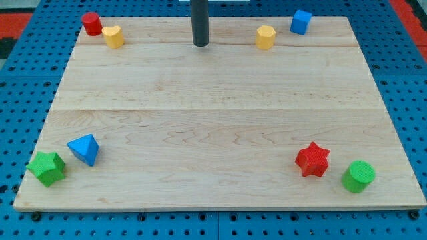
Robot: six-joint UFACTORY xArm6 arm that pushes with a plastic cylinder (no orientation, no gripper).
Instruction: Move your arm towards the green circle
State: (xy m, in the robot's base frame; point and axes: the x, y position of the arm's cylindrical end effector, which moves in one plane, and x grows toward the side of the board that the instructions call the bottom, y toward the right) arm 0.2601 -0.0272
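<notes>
The green circle [358, 177], a short green cylinder, stands near the board's bottom right corner. A red star [312, 159] lies just to its left. My tip [200, 44] is at the view's top centre, at the lower end of the dark rod, far from the green circle and touching no block.
A red cylinder [91, 23] and a yellow block [113, 37] sit at the top left. A yellow block [265, 37] and a blue cube [301, 21] sit at the top right. A blue triangle [85, 149] and a green star [47, 167] lie at the bottom left. The wooden board [213, 127] lies on a blue pegboard.
</notes>
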